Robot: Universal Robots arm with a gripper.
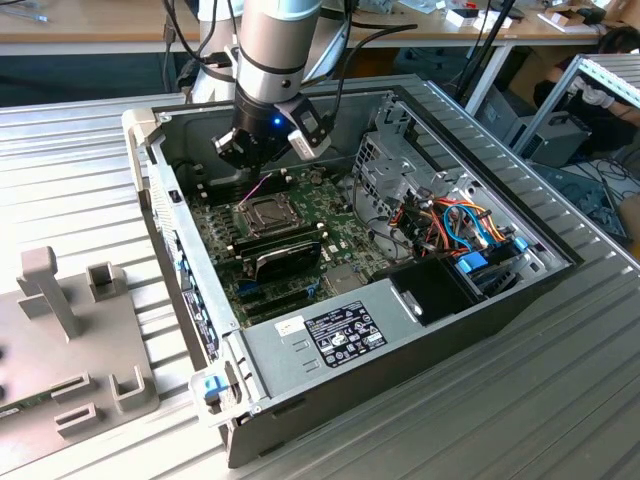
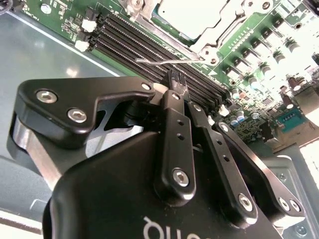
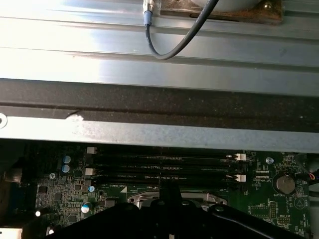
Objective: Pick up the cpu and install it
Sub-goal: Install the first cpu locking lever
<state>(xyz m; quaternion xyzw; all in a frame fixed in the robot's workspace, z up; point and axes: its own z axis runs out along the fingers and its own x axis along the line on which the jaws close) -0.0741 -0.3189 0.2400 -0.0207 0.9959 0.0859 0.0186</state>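
An open desktop computer case [image 1: 560,262] lies on a ribbed metal table [image 1: 80,170], its green motherboard [image 1: 345,240] facing up. The arm reaches down into the case, and the gripper [image 1: 254,150] hangs low over the board, near the case wall farthest from the exterior camera. In the second wrist view the gripper [image 2: 176,82] has its black fingertips [image 2: 174,78] pressed together over the row of black memory slots [image 2: 144,42], with nothing visible between them. The cpu [image 2: 192,15] is apart from the gripper: it lies flat in the socket, its pale metal top ringed by the hinged socket frame [image 2: 149,22], just beyond the memory slots. In the exterior view the cpu [image 1: 263,212] sits just in front of the gripper, and a long black module [image 1: 285,262] lies nearer the camera. A grey power supply [image 1: 340,335] fills the case's near corner. In the first wrist view a coin battery [image 3: 285,183] sits beside the slots.
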